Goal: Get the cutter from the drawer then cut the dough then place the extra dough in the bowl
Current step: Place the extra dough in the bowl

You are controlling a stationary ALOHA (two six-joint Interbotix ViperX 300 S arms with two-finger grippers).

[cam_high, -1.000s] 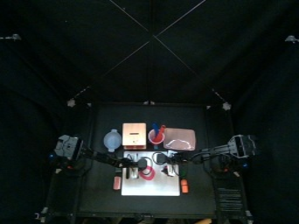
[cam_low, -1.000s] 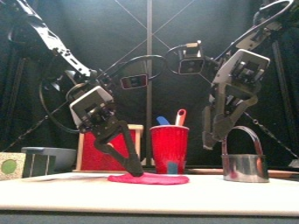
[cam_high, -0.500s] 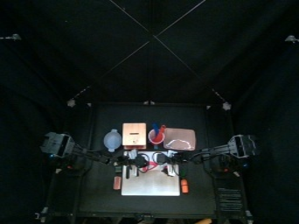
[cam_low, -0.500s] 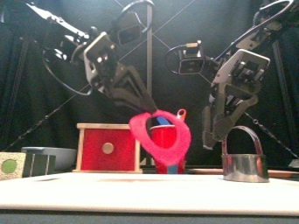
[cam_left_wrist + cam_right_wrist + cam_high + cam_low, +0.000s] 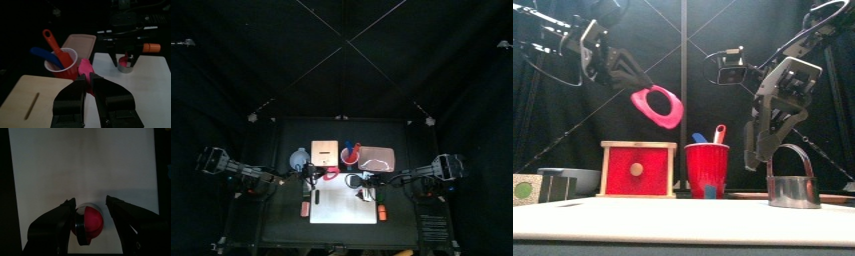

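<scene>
Starting with the top view, the left gripper (image 5: 319, 172) is seen at the back left corner of the white cutting board (image 5: 345, 210), just in front of the wooden box (image 5: 323, 152), with the dough ring (image 5: 330, 172) clamped in it. The blue-grey bowl (image 5: 298, 158) is placed just left of the box; the red cup (image 5: 350, 153) and the pink tray (image 5: 376, 157) are set to the box's right. The right gripper (image 5: 362, 183) is held over the back right part of the board.

In the front view, the pink ring is carried high in the air, above the box's red drawer front and left of the cup, and is pinched at its upper edge by the left jaws. The bowl is seen low at the left, well below the ring. A blue utensil (image 5: 699, 138) and a red utensil (image 5: 719, 132) are stood in the cup. The metal cutter (image 5: 791, 185) is set on the board at the right with its wire handle upright, and the right gripper is hung just left of it, jaws pointing down.

In the left wrist view, the jaws are shown closed tight on the pink dough.

In the right wrist view, the right jaws are spread apart with nothing gripped. Between them the metal cutter is seen standing on the board.
</scene>
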